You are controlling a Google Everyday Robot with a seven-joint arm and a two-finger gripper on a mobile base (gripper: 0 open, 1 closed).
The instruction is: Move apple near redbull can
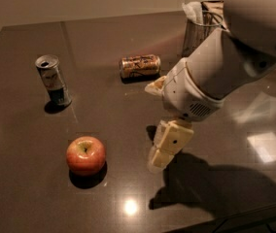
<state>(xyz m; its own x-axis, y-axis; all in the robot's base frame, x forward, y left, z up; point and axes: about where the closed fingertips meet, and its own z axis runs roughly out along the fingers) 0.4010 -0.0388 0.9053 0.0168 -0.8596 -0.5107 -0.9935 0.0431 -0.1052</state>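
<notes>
Robot hand (157,161) hangs low over the dark surface (26,203), pointing down, a little right of the middle. It is wide open. It holds nothing that I can see, and its shadow lies on the surface just below and to the right. The white arm (225,67) comes in from the upper right corner.

The apple (85,155) sits on the surface to the left of the hand, apart from it, with the stem dimple facing up. The slim can (53,80) stands upright farther back and to the left, well apart from the apple. A gold-brown can (140,65) lies on its side near the middle back. A metal cup (196,33) stands behind the arm, partly hidden.
</notes>
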